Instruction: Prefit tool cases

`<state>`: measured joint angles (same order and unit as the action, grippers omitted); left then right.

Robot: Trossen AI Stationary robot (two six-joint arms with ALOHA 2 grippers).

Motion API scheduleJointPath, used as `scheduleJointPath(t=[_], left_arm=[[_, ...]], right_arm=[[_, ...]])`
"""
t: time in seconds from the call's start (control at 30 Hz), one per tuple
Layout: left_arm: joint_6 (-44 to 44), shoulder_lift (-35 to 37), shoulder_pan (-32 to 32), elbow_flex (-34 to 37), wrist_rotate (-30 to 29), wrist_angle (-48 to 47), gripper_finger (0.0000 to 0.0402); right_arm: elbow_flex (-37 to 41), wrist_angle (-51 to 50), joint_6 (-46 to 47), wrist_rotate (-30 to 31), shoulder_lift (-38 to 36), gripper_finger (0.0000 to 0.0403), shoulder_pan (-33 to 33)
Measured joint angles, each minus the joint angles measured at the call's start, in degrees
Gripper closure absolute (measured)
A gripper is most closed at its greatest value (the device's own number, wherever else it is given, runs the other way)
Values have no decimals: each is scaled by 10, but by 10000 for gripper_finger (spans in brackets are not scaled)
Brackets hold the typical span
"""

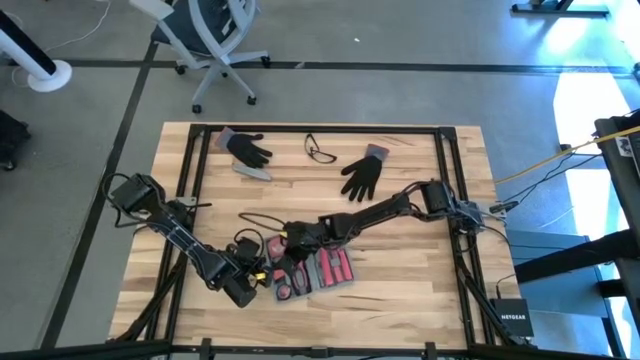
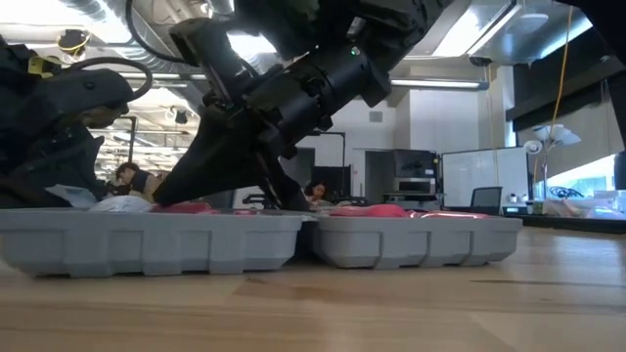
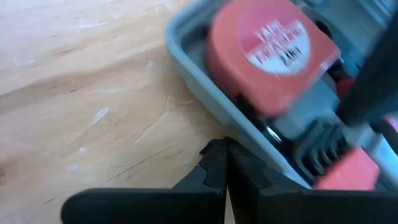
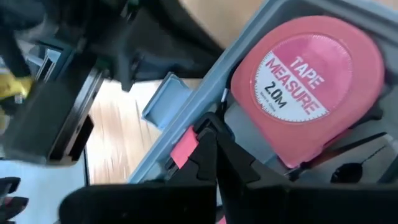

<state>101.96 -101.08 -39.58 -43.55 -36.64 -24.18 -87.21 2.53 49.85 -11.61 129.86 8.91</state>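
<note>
1. You are looking at the case (image 1: 312,272) lying open on the bench (image 1: 420,270), near its front edge, both halves flat and side by side; take the case as your landmark.
2. Your left gripper (image 1: 252,279) is sitting at the case's left edge. In the left wrist view its fingers (image 3: 214,163) are showing pressed together with nothing between them, just beside the case's wall.
3. Your right gripper (image 1: 284,243) is reaching down at the far left corner of the case. In the right wrist view its fingers (image 4: 208,152) are also lying tight together, holding nothing, over a red tab inside the case beside the tape measure (image 4: 310,84).
4. Progress, as a judgement: the case is looking largely filled already. The tape measure is sitting in its recess, and red-handled tools (image 1: 335,268) are lying in rows in the right half. What is left is hard to tell; you are probably seating the last pieces near the left corner, and closing is not yet done.
5. Writing you can read: the tape measure's round label is saying "TAPE MEASURE" and "2.0M" in the right wrist view. The same label in the left wrist view is too blurred to read.
6. Away from the case, two gloves (image 1: 362,173) and a pair of glasses (image 1: 320,150) are lying toward the far side of the bench, well apart from both grippers.
</note>
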Motion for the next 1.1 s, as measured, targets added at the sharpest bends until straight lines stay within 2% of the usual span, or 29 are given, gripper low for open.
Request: scheduleJointPath(t=[0.4,0.77,0.93,1.1], left_arm=[[-48,49,0,5,-4,-89,401],[-18,51,2,14,-15,-55,401],[-70,42,22,15,-23,20,402],[-94,31,59,12,-35,51,401]], right_arm=[[0,5,-22,-21,-1,403,13],[0,58,17,23,6,403,36],[-1,21,-12,41,-5,403,35],[-1,-43,-104,28,-49,403,2]])
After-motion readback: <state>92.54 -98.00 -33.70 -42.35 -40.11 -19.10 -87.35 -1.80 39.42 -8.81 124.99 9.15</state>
